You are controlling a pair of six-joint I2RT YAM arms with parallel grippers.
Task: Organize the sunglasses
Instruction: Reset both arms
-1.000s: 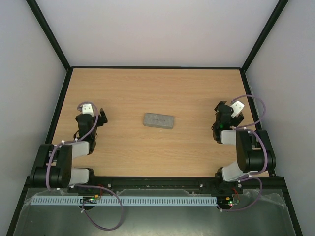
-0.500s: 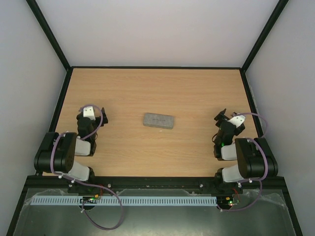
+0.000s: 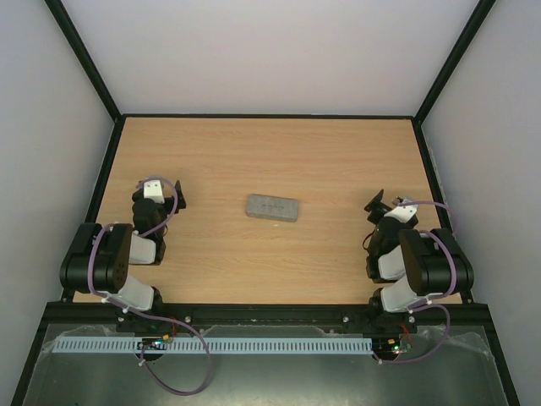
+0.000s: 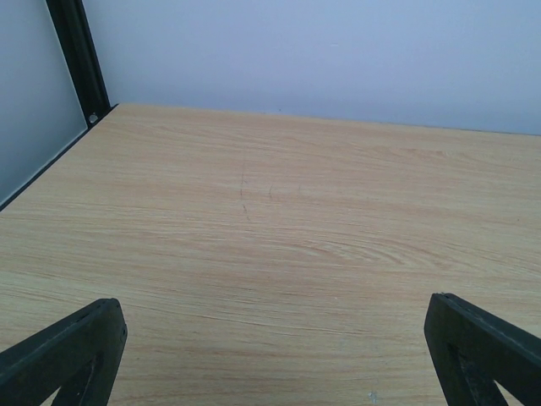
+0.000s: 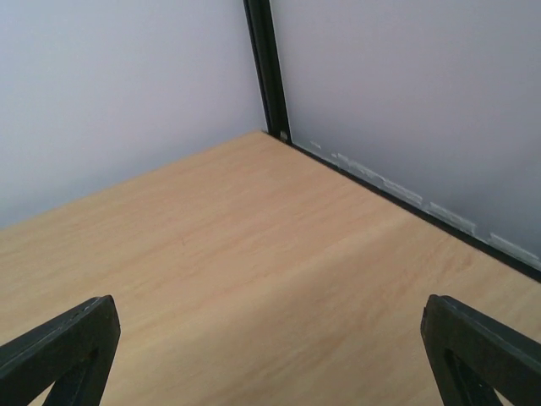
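The sunglasses show in no view. A closed grey rectangular case (image 3: 273,207) lies flat in the middle of the wooden table (image 3: 279,152). My left gripper (image 3: 157,189) hangs folded back at the left, well clear of the case, open and empty. In the left wrist view the left gripper (image 4: 272,338) frames only bare wood between its dark fingertips (image 4: 93,326). My right gripper (image 3: 394,204) sits folded back at the right, also open and empty. In the right wrist view the right gripper (image 5: 270,338) faces the far right corner of the table.
Black frame rails (image 3: 89,203) run along the table's edges, with pale walls (image 3: 270,51) on three sides. A black corner post (image 5: 266,68) stands ahead of the right gripper. A perforated strip (image 3: 220,345) lies by the arm bases.
Both arms are still folded back near their bases, the grippers staying open. The case has not moved.
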